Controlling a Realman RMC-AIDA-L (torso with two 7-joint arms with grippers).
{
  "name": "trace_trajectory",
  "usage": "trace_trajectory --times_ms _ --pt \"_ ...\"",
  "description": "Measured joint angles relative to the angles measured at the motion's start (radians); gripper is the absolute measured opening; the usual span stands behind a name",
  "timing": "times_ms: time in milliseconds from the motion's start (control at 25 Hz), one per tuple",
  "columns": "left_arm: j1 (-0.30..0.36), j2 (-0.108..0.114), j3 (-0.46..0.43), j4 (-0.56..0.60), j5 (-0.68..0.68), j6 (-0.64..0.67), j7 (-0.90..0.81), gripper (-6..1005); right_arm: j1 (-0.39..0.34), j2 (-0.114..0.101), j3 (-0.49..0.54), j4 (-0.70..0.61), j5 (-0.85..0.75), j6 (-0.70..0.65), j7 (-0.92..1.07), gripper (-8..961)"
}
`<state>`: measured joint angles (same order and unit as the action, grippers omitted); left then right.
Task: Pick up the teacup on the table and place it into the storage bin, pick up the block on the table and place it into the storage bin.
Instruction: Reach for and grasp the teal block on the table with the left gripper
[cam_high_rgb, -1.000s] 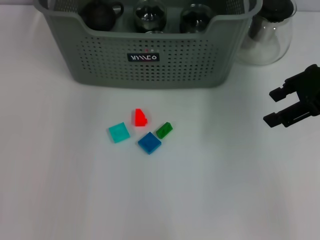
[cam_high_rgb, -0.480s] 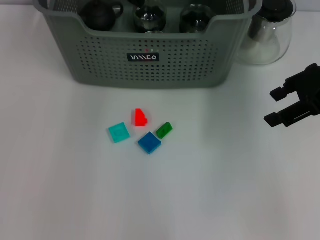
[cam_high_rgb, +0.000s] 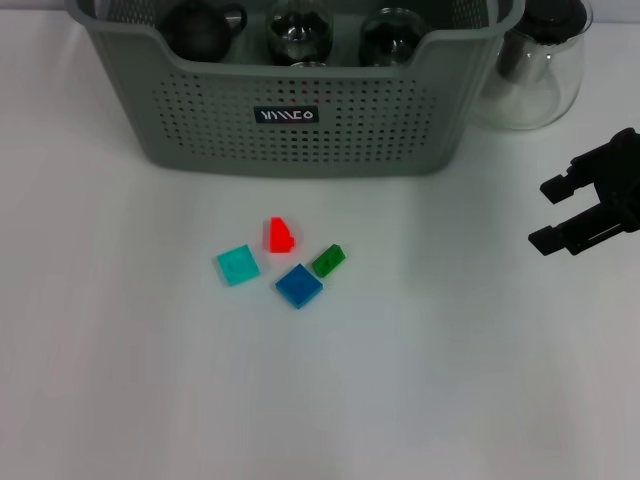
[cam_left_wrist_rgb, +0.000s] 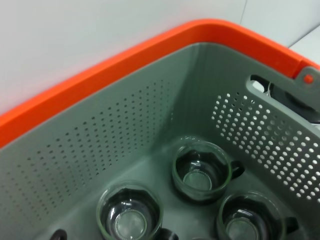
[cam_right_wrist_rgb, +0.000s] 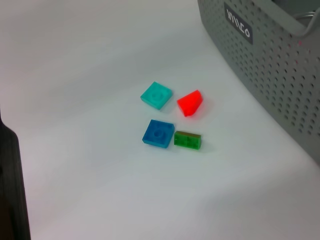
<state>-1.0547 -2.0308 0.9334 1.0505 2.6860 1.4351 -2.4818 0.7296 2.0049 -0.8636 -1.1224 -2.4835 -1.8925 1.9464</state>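
Observation:
The grey-green storage bin (cam_high_rgb: 200, 110) stands at the back of the table, and its perforated wall (cam_right_wrist_rgb: 270, 65) also shows in the right wrist view. Glass teacups (cam_high_rgb: 300, 28) sit inside it; the left wrist view looks down on these teacups (cam_left_wrist_rgb: 200, 171) from above the bin's wall (cam_left_wrist_rgb: 100, 150). No teacup stands on the table. In front of the bin lie a red block (cam_high_rgb: 280, 235), a teal block (cam_high_rgb: 238, 265), a blue block (cam_high_rgb: 299, 285) and a green block (cam_high_rgb: 328, 260). My right gripper (cam_high_rgb: 552, 213) hovers open and empty at the right edge, far from the blocks. My left gripper does not show.
A clear glass pitcher (cam_high_rgb: 530, 70) with a dark lid stands right of the bin, behind my right gripper. The bin's rim (cam_left_wrist_rgb: 125, 60) appears orange in the left wrist view. White tabletop (cam_high_rgb: 150, 380) spreads around the blocks.
My left gripper has opened wider. The blocks and my right gripper have not moved.

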Motion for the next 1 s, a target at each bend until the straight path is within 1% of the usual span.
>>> trace_trajectory --times_ms 120,200,280,400,480,520,600,720,880,920,1000 --pt "0.068 -0.008 -0.029 0.149 -0.096 0.073 0.044 577 0.003 0.0 0.0 0.002 0.0 0.005 -0.004 806" --pt "0.131 -0.015 -0.061 0.266 -0.22 0.136 0.097 670 0.004 0.001 -0.001 0.002 0.0 0.006 -0.005 806" --pt "0.199 -0.018 -0.092 0.363 -0.374 0.2 0.166 687 0.005 0.002 -0.002 0.003 0.0 0.008 -0.006 806" --pt "0.318 -0.022 -0.102 0.467 -0.604 0.296 0.266 712 0.006 0.003 0.0 0.003 0.0 0.009 -0.006 806" --pt "0.387 -0.034 -0.097 0.512 -0.694 0.375 0.336 722 0.005 0.004 0.002 0.003 0.0 0.008 -0.006 806" --pt "0.414 -0.044 -0.091 0.524 -0.71 0.414 0.368 723 0.005 0.004 0.002 0.003 0.0 0.009 -0.006 806" --pt "0.462 -0.065 -0.059 0.537 -0.698 0.472 0.412 727 0.004 0.008 0.001 0.007 0.0 0.011 -0.006 806" --pt "0.501 -0.084 0.032 0.534 -0.581 0.484 0.426 732 0.006 0.012 -0.001 0.017 0.0 0.013 -0.006 806" --pt "0.503 -0.125 0.114 0.513 -0.332 0.429 0.419 739 0.008 0.018 -0.001 0.018 0.0 0.015 -0.007 807" --pt "0.501 -0.131 0.139 0.505 -0.281 0.412 0.412 741 0.008 0.019 -0.001 0.018 0.001 0.016 -0.007 807" --pt "0.5 -0.137 0.218 0.478 -0.183 0.366 0.382 744 0.008 0.022 -0.002 0.018 0.0 0.017 -0.009 807"
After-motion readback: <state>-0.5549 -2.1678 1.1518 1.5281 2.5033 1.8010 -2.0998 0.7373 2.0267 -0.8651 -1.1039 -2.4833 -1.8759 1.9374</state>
